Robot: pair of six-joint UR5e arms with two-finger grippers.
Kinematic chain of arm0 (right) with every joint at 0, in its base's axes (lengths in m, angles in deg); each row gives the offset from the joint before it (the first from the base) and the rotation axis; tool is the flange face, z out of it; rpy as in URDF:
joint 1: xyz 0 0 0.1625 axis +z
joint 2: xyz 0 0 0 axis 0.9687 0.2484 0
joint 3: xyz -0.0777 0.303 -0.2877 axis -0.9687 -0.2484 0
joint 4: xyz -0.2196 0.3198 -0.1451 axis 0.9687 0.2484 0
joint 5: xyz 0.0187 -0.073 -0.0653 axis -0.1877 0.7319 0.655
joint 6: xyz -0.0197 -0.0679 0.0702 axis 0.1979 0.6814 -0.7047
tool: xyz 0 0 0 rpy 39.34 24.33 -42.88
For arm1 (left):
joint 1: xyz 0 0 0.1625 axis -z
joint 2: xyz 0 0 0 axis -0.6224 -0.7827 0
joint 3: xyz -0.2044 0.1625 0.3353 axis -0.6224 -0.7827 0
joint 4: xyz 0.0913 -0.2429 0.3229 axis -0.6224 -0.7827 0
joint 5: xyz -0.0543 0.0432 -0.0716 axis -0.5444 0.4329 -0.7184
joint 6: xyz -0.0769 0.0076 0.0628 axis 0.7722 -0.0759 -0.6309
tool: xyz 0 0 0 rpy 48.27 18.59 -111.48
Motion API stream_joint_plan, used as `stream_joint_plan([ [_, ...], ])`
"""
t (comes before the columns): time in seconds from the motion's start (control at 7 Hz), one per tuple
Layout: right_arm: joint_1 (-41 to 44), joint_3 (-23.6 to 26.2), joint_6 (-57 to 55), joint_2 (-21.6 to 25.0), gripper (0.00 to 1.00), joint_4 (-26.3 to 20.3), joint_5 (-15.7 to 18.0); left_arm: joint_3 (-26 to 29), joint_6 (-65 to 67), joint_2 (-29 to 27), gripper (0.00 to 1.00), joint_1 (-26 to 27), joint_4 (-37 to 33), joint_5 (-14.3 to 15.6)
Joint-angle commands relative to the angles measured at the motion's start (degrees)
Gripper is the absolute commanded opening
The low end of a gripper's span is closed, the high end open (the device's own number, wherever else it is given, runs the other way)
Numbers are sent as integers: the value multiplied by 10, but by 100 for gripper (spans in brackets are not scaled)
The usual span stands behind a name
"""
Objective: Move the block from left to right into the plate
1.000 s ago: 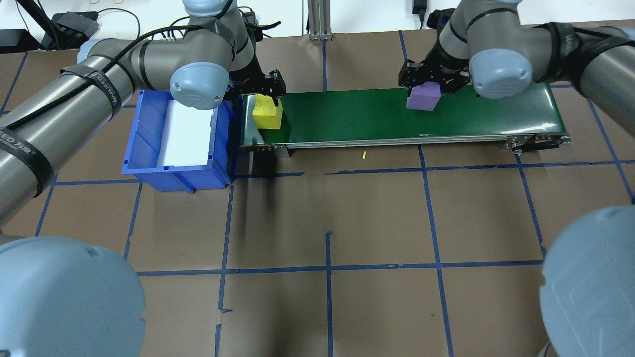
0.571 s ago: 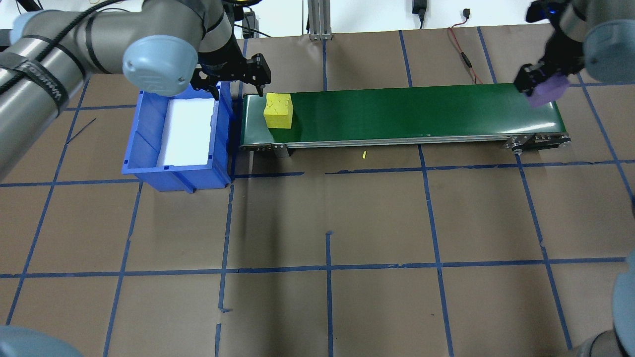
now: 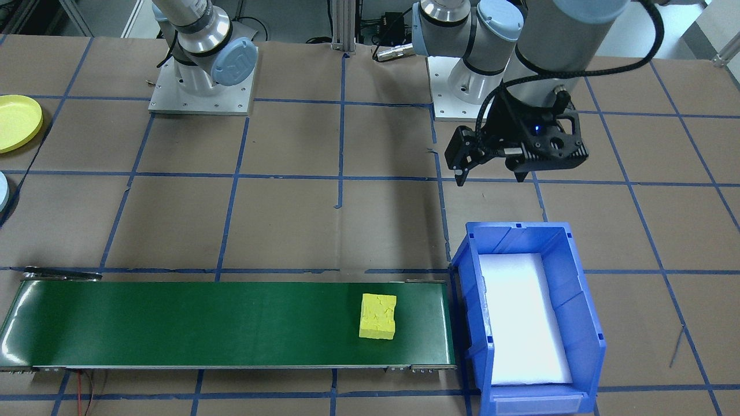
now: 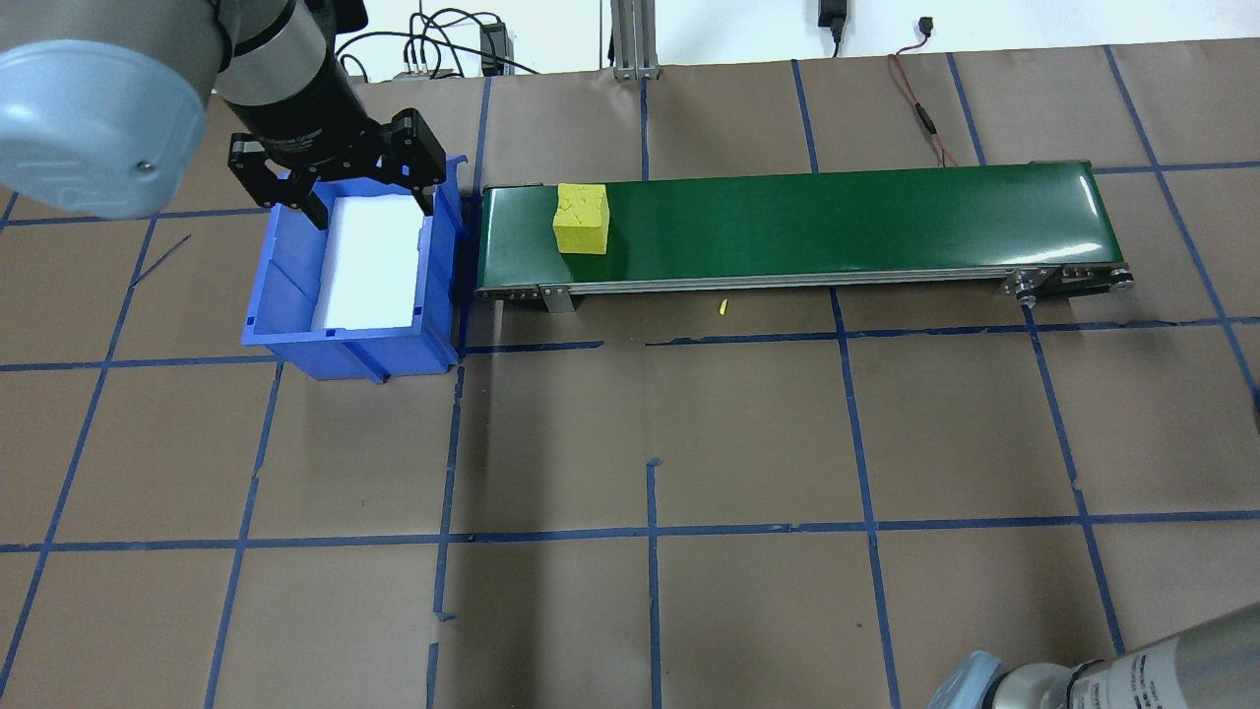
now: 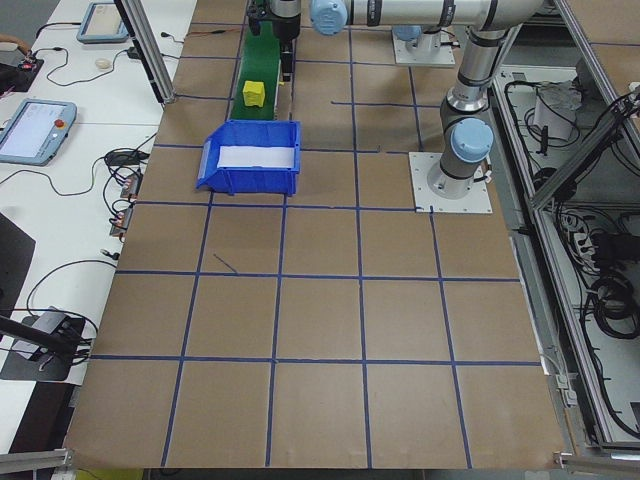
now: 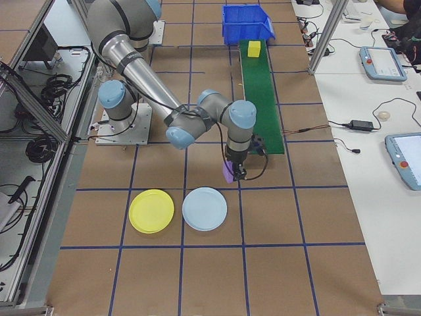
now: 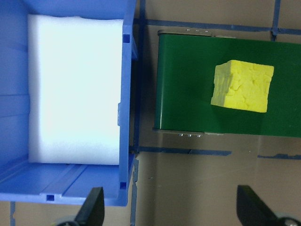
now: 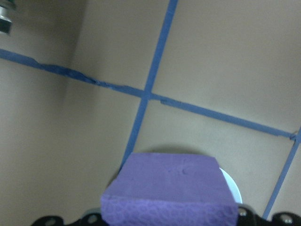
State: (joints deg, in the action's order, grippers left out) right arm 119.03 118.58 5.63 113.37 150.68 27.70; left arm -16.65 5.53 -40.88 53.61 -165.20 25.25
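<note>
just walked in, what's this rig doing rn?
The right gripper holds a purple block over the table near the pale blue plate; the block is not in the plate yet. The left gripper hangs open and empty above the blue bin. A yellow block sits on the green conveyor belt near the bin end. A yellow plate lies beside the blue one.

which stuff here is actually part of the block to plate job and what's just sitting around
Part of the job:
- purple block in the right gripper
- yellow block on the conveyor
- light blue plate
- yellow plate

Just sitting around:
- blue bin
- white foam
</note>
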Motion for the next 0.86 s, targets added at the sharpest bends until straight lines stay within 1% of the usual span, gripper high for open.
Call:
stream_joint_plan([
  [0.0,-63,20,27,-48,42,46,-1,-5,-14,24,100,-1,-15,18],
  [0.14,-94,21,59,-55,66,44,-6,-3,-43,31,100,-3,-59,77],
  [0.29,-126,23,72,-60,100,44,-27,5,-70,32,100,-7,-62,72],
  [0.43,-128,28,71,-59,100,44,-27,6,-72,33,100,-12,-65,38],
  [0.57,-128,30,50,-52,100,40,-34,6,-77,36,100,-23,-65,17],
  [0.71,-117,30,-16,-41,100,27,-35,7,-79,39,100,-35,-65,10],
])
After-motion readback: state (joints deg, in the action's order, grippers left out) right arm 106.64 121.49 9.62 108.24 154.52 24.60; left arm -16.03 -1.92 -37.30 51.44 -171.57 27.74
